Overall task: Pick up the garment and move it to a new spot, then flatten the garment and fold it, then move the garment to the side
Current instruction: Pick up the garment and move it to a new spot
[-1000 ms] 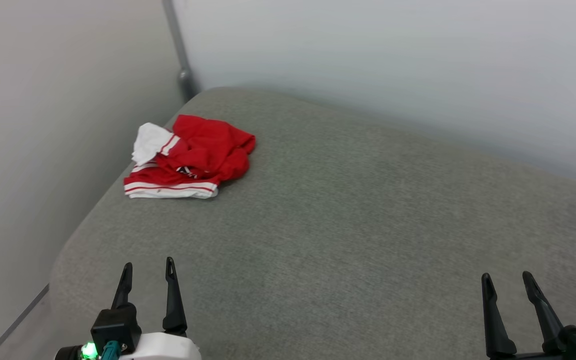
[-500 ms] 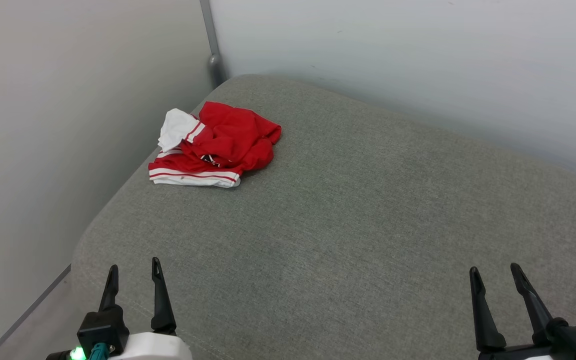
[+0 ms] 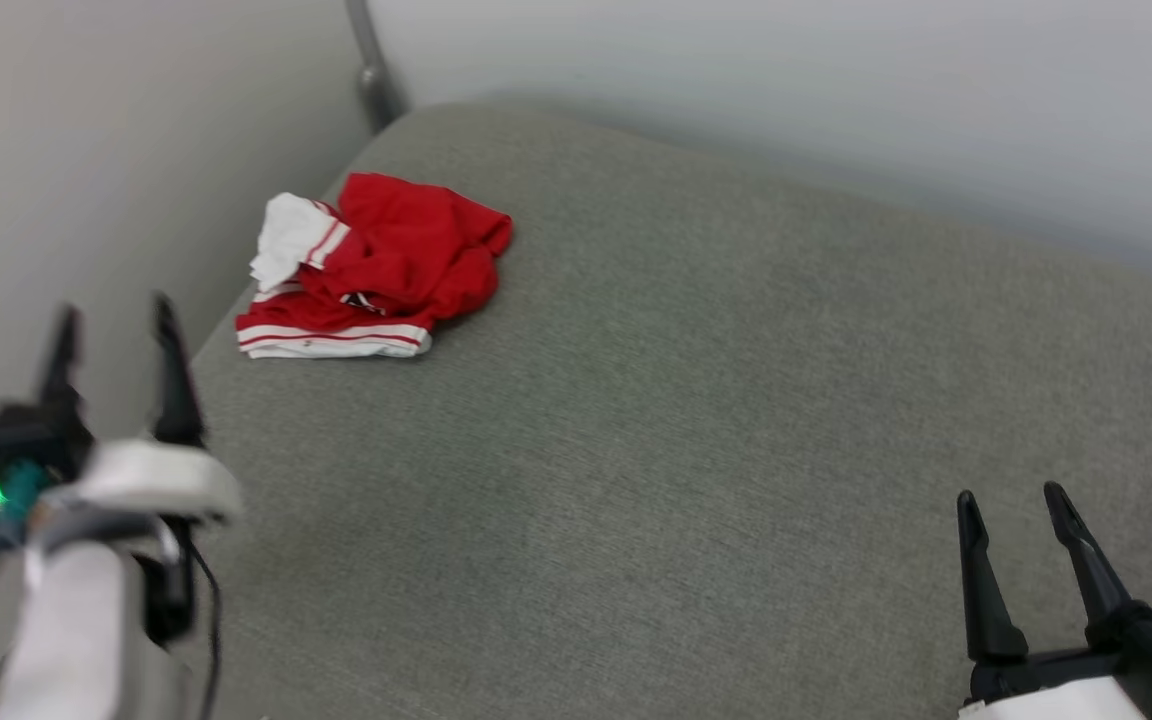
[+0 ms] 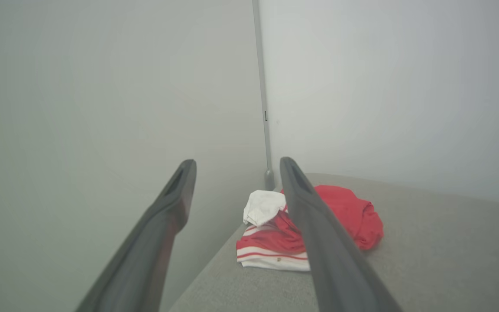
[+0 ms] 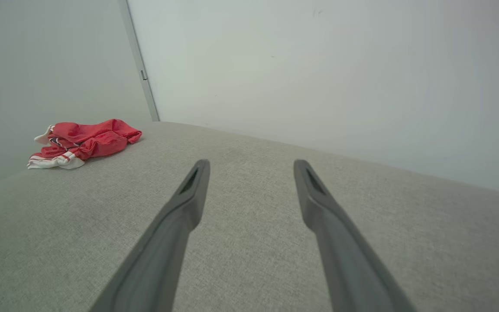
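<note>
Note garment (image 3: 376, 262) crumpled in a heap at far-left corner of grey cushion (image 3: 696, 400), close to the wall junction. Record left gripper (image 3: 114, 306), blurred, at cushion's left edge: fingers spread, empty, apart from cloth. Log right gripper (image 3: 1009, 493) at lower right, likewise spread and empty.

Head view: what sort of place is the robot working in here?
Probably a bare test room or lab corner rather than a lived-in home: a wide grey fabric-covered cushion like a mattress, pushed into a corner of plain pale walls, with a crumpled red-and-white garment lying on it.
</note>
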